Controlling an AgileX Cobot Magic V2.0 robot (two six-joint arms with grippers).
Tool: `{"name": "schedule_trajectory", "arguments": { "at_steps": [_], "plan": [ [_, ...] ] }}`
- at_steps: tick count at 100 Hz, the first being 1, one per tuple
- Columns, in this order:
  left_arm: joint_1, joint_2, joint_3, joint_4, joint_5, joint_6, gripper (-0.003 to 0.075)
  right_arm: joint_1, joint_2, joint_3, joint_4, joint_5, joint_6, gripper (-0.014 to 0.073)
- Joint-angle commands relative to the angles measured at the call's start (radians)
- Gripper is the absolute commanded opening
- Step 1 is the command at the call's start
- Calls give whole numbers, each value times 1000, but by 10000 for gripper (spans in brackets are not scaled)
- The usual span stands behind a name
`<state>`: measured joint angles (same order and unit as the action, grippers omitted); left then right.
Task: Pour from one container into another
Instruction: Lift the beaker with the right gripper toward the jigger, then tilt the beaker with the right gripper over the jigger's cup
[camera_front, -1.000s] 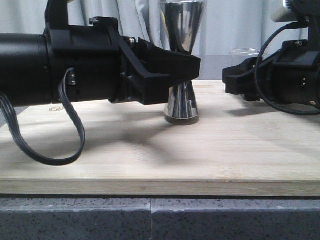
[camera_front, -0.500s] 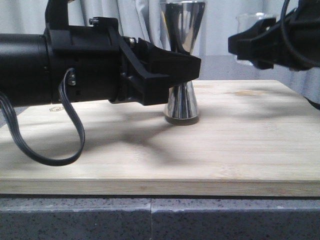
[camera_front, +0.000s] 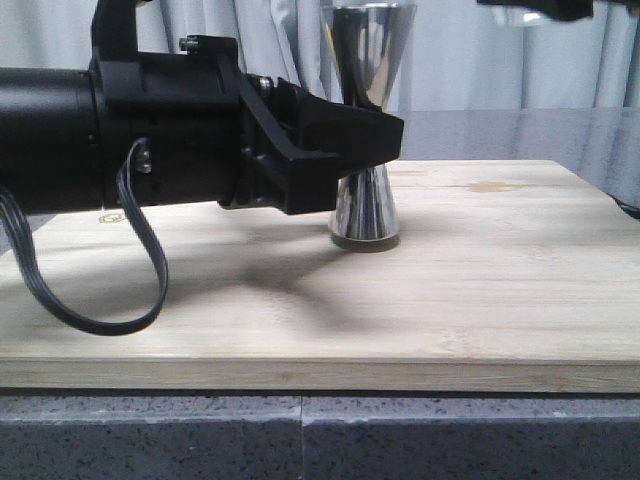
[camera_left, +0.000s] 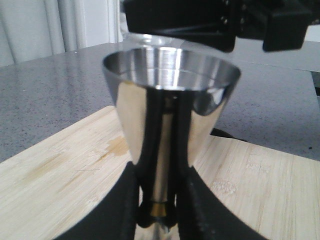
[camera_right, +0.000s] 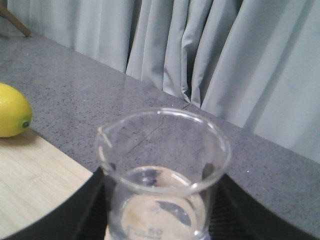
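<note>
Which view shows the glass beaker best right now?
The right wrist view: the beaker is close up, rim, lip and printed marks clear, held in the right pincer. The front view catches only a sliver at the top edge; the left wrist view shows a faint rim behind the metal cup.

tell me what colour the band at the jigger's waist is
Gold, on the steel jigger; left wrist view.

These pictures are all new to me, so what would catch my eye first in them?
Probably the shiny hourglass-shaped metal cup standing upright on the wooden board, with the big black left gripper closed around its narrow waist. Next, the small clear glass beaker, held upright in the right gripper high above the board's right side, barely in the front view. A yellow lemon sits at the board's far edge.
</note>
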<state>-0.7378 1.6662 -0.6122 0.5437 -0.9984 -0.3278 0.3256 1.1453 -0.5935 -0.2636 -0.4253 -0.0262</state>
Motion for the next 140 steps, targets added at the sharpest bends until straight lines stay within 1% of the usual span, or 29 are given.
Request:
{"name": "schedule_trajectory", "arguments": {
  "at_steps": [1,18,30,73,109,140],
  "plan": [
    [1,-31,-26,-19,-85,-11,-19,15,-48,-58,-28,-20,-7,193],
    [1,-31,-26,-10,-81,-27,-19,64,-59,-97,-55,49,-7,193],
    [1,-31,-26,5,-81,-31,-19,93,-59,-120,-81,72,-7,193],
    [1,-31,-26,17,-81,-36,-19,186,-59,-215,-206,212,-7,193],
    [1,-31,-26,23,-81,-38,-19,209,-59,-217,-293,271,-7,193],
    [1,-31,-26,23,-81,-38,-19,209,-59,-217,-348,270,-7,193]
  ]
}}
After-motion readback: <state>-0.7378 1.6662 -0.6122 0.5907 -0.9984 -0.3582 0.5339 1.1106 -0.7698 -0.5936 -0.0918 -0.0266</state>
